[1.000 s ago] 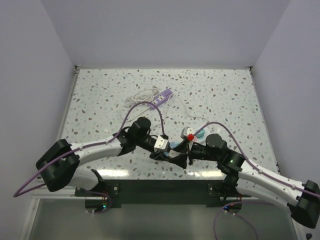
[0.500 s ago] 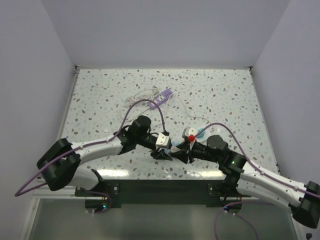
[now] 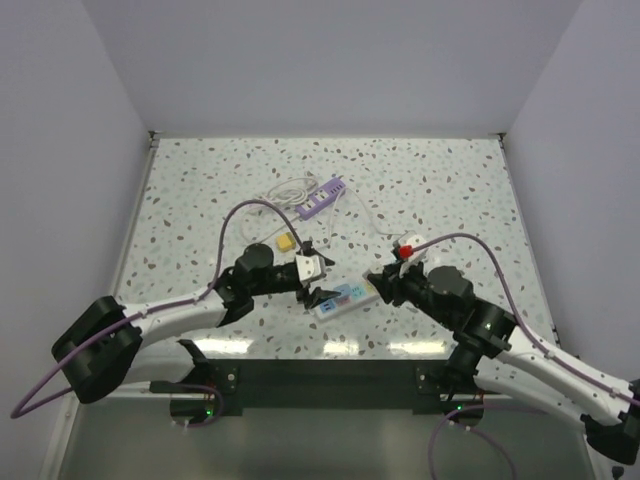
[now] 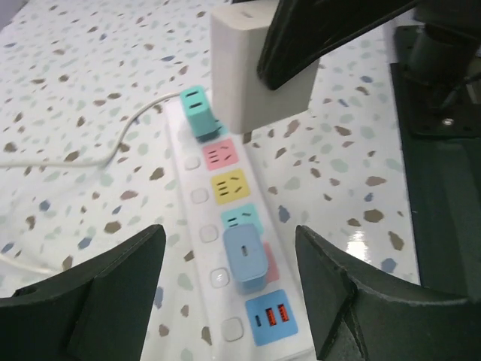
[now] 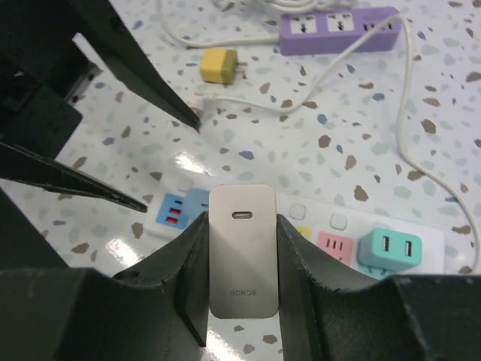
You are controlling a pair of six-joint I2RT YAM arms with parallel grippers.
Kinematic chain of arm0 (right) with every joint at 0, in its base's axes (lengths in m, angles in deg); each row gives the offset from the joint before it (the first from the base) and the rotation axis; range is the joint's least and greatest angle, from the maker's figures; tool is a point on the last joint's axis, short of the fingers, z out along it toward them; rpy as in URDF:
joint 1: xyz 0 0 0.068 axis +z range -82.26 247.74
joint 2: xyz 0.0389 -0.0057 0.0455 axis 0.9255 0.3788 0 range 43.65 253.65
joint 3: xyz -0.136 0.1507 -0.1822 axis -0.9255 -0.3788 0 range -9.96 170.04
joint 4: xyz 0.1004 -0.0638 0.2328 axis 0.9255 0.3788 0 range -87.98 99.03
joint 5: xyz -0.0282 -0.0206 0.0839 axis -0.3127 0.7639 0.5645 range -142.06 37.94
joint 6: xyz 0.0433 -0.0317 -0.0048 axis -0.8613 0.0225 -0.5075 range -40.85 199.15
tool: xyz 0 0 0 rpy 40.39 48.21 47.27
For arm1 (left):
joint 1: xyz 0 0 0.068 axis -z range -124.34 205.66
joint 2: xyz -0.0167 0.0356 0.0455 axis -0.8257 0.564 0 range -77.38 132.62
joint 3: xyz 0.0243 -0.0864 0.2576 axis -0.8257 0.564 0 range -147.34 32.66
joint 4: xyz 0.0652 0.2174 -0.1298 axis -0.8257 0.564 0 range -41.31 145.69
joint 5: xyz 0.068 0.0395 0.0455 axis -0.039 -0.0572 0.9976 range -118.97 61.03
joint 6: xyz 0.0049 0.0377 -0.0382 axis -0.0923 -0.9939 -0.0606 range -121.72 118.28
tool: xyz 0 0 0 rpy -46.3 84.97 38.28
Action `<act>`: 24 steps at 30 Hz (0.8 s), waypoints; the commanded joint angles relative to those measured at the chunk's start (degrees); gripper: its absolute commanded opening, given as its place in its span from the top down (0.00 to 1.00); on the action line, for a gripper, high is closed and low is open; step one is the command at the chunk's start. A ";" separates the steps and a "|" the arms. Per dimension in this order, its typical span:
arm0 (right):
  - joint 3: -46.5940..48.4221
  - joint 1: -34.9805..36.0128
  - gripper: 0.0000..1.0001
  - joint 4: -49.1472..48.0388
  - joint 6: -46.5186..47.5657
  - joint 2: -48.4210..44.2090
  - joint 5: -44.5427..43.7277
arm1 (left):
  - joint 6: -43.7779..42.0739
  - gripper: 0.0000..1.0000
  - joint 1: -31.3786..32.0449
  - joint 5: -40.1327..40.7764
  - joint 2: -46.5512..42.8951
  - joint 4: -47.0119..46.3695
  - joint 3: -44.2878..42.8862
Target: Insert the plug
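A white power strip [image 4: 197, 197] with coloured sockets lies on the speckled table between the arms, also seen from above as the strip [image 3: 348, 296]. A blue plug [image 4: 246, 256] stands in it beside the USB block, and a teal plug [image 4: 198, 110] sits at the far end. My left gripper [image 4: 229, 235] is open, its fingers [image 4: 113, 286] either side of the blue plug without touching it. My right gripper [image 5: 242, 259] is shut on a white HONOR plug [image 5: 242, 248], held above the strip [image 5: 331, 222]. From above, the left gripper [image 3: 320, 290] and right gripper [image 3: 381, 284] flank the strip.
A yellow plug [image 3: 286, 243] lies loose behind the left gripper. A purple power strip [image 3: 326, 194] with a coiled white cable [image 3: 285, 190] lies farther back. The white strip's own cable [image 5: 409, 143] runs off toward the back. Walls enclose the table on three sides.
My left gripper opened, let go of the blue plug in the strip and moved toward the back. My right gripper closed on the white plug and shifted right, uncovering the strip.
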 commanded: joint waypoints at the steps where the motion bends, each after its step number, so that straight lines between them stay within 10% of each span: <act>1: 3.59 -0.21 1.00 2.95 -2.71 4.48 -10.01 | 5.15 0.25 -0.34 13.87 -1.02 -9.05 3.26; 24: 3.07 -1.00 1.00 3.57 -5.88 13.36 -18.72 | 9.20 0.22 8.72 27.15 11.19 -20.93 4.24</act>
